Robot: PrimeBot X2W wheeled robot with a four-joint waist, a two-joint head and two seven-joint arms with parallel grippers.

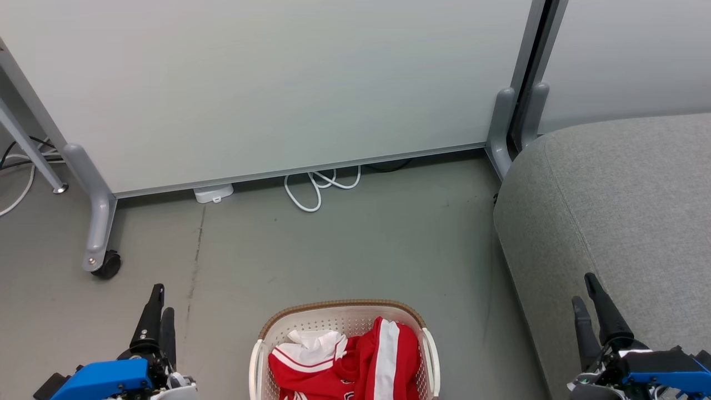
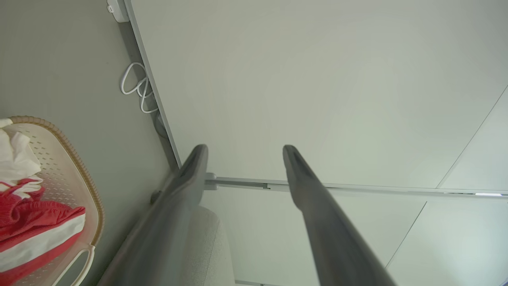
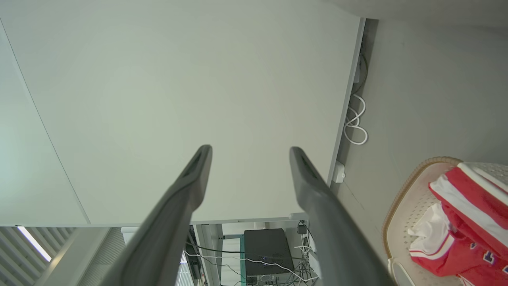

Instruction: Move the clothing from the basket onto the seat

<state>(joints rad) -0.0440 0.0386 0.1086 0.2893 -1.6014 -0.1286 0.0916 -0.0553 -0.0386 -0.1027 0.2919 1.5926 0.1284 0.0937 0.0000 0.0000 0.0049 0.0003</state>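
A grey floor [image 1: 344, 244] is closed off at the back by a pale partition panel [image 1: 278, 83] on grey castered legs, with a looped white cable [image 1: 316, 189] lying under its lower edge. At the lower left of the head view, the left pincer [image 1: 163, 303] is held above the floor. Its two long dark fingers are pointed toward the panel, and the left wrist view shows them spread wide with nothing between them.

Right of it, at the bottom centre, an oval white perforated plastic laundry basket [image 1: 339, 306] with a brown woven-look rim is set on the floor. The soft red sports clothing [image 1: 361, 361] with broad white stripes is heaped inside it, none of it lifted out yet. Farther right, the large grey fabric sofa [image 1: 622, 211] is seen bare.

The right pincer [image 1: 583, 289] is held over the sofa's near part, equally wide and empty. The clothing thus lies between the two pincers, low and inward of each. The left pincer is judged slightly nearer, though the right one is already beside the sofa. The basket's near end is cut off, so its long axis cannot be told.
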